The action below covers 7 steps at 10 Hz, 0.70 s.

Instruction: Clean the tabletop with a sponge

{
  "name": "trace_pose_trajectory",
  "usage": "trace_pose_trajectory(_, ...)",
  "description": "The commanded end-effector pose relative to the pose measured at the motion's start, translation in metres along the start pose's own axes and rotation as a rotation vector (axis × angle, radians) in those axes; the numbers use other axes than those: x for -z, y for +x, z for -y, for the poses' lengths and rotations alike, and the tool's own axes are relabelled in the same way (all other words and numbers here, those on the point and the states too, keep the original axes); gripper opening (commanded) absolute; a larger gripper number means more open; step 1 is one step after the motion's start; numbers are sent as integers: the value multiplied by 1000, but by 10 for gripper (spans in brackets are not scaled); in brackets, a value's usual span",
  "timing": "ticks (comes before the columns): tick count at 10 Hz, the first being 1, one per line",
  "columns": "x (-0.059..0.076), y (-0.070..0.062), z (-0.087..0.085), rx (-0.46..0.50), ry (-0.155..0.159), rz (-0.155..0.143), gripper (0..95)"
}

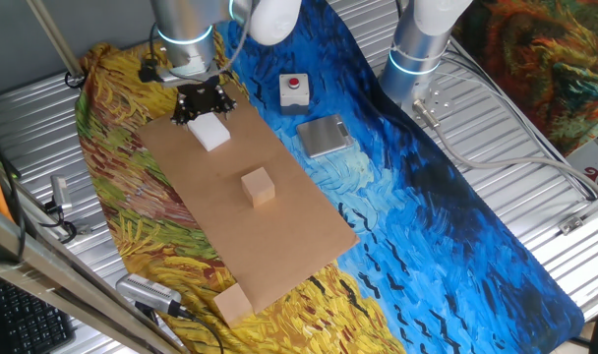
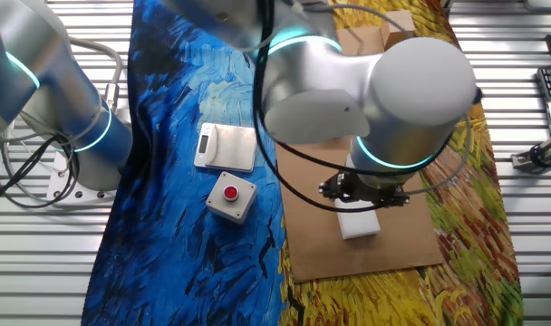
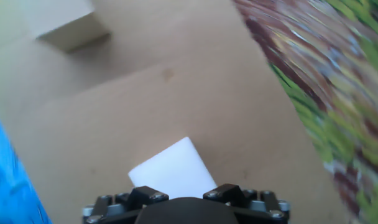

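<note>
The white sponge point(image 1: 210, 132) lies flat on the far end of the light-brown tabletop board point(image 1: 279, 236). My gripper point(image 1: 201, 102) stands directly over the sponge's far edge, with its dark fingers hanging above it. In the other fixed view the sponge point(image 2: 359, 223) sticks out from under the gripper point(image 2: 362, 192). In the hand view the sponge point(image 3: 171, 169) fills the space right at the fingers point(image 3: 148, 194), and the jaws are wide open above it. The view is blurred.
A tan wooden cube point(image 1: 259, 186) stands mid-board and another tan block point(image 1: 232, 303) is at its near corner. A white box with a red button point(image 1: 294, 89) and a grey metal plate point(image 1: 324, 135) lie on the blue cloth. A second arm's base point(image 1: 417, 49) stands behind.
</note>
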<state>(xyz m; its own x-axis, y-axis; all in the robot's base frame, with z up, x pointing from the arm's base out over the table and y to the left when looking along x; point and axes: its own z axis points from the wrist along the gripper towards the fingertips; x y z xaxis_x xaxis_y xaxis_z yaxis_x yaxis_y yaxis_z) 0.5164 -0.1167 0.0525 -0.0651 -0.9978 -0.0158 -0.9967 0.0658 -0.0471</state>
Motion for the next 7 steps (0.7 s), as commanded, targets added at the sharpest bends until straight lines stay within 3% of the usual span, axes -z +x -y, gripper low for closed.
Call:
trace_pose_trajectory(1,-2,0,0,49,3,-5,950)
trace_pose_trajectory(7,-12,-1,1,76,4,1,950)
